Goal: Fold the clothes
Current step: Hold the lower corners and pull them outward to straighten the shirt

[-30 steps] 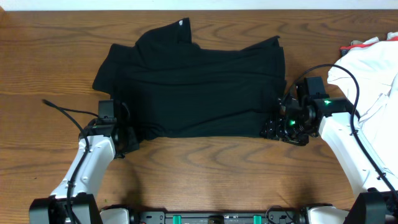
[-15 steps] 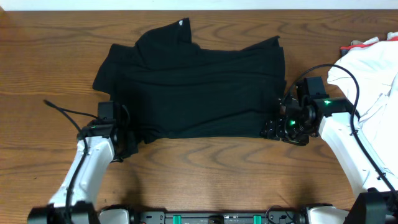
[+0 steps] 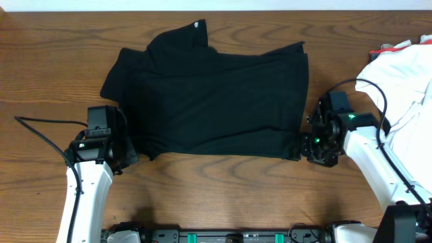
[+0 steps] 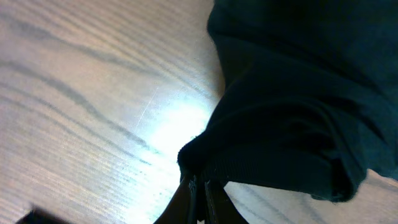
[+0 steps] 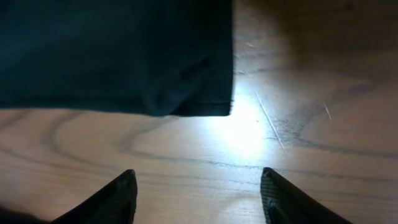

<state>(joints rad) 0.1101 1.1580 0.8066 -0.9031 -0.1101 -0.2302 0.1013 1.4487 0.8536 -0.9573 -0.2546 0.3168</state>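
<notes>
At the near edge of the wooden table [image 3: 223, 192] the two arms reach in from either side. The left gripper [image 3: 132, 155] is clenched on the near left corner of the black shirt [image 3: 216, 108]; in its wrist view the jaws stand pressed together [image 4: 200, 199] with a bunched roll of the dark hem [image 4: 273, 155] pinched at their tips and lifted a little off the wood. The right gripper [image 3: 302, 145] sits at the shirt's near right corner, released: its wrist view shows the two fingers [image 5: 121, 196] spread wide over bare wood, and the shirt's corner [image 5: 205, 93] lies flat just beyond them, held by neither. The shirt lies spread across the middle of the table, its long side running left to right, wrinkled and folded over on itself. Its collar [image 3: 196, 30] points toward the left. A heap of white cloth [image 3: 405, 74] lies at the far right, apart from the shirt.
</notes>
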